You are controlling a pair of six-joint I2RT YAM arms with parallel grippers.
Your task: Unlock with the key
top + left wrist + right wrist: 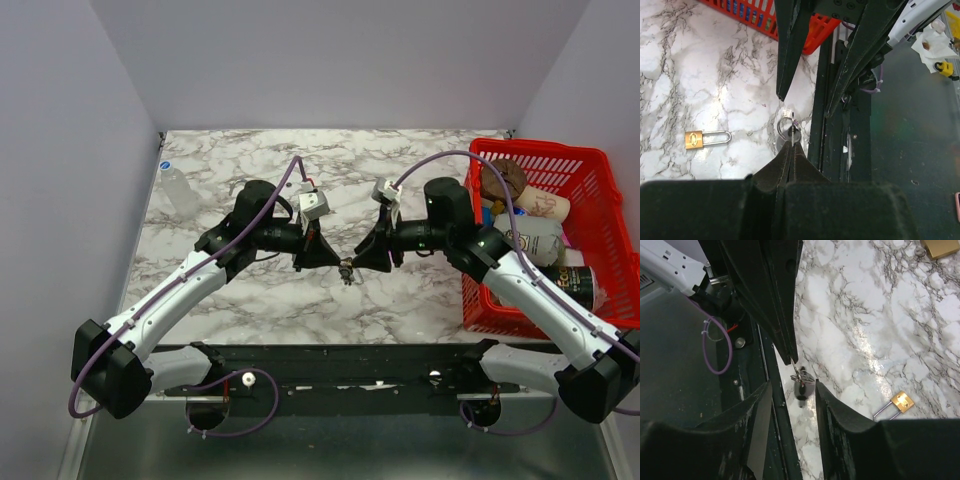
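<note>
The closed left pincer (791,145) pinches the key so the key (801,390) ring is toward the open right pincer (792,386), probably for handover. The brass padlock (707,138) lies on the bench (690,75), lower left of the left wrist view.

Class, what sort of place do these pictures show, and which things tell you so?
Probably a robot lab test cell: left arm and right arm mounted at the edge of a marble-look table, plain walls boxing it in, a padlock and key as props.
</note>
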